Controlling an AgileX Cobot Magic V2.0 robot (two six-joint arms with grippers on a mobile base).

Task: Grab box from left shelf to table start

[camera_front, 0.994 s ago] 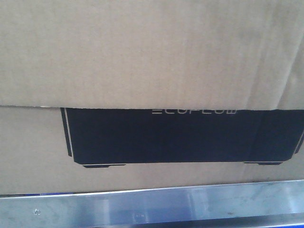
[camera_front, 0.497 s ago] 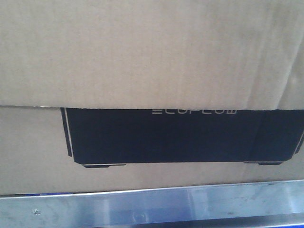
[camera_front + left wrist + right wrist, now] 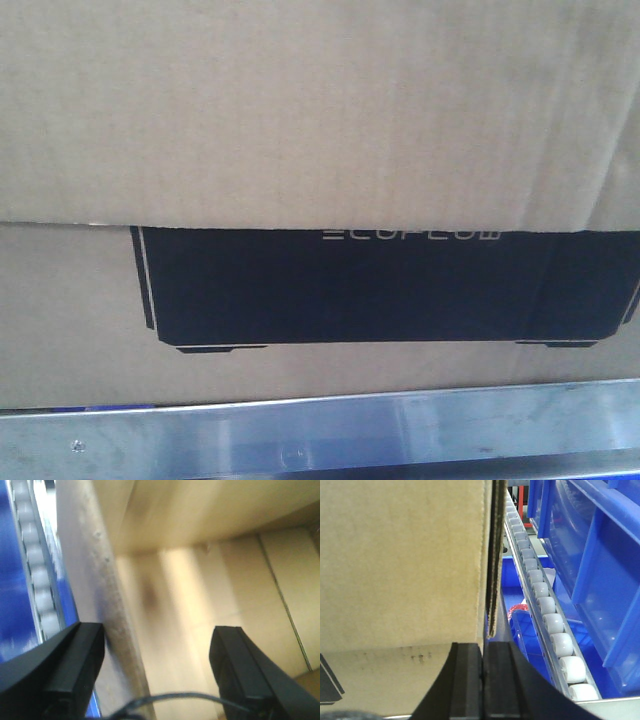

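So the box [image 3: 60, 320] is sitting on the left shelf [image 3: 400, 430], right up behind the silver front rail, and it fills the whole front view. A top flap [image 3: 300, 110] hangs down over the front face and cuts off the upper part of the black print [image 3: 380, 290].

The thing that matters imo: the box runs long-ways left to right, along the rail, and the two arms are at opposite ends of it. The box is basically between them, with neither arm clearly closer than the other.

The left gripper [image 3: 155, 645] is wide open. It points in at the left end of the box, and the box's scuffed vertical edge [image 3: 107, 595] runs down between the two fingers, closer to the left one. That view is pretty blurry, so I can't tell whether either finger touches cardboard.

The right gripper [image 3: 482, 652] is at the right end and its pads are pressed together. I can't see any cardboard between them. The dark edge of the flap [image 3: 492, 555] stops just above the tips. To its right are the rollers [image 3: 547, 620] and blue bins [image 3: 600, 555].

My guess is that it's a two-arm squeeze from the ends, then a pull back over the rail. For that the right gripper probably needs to be against the side wall, not pinching air.
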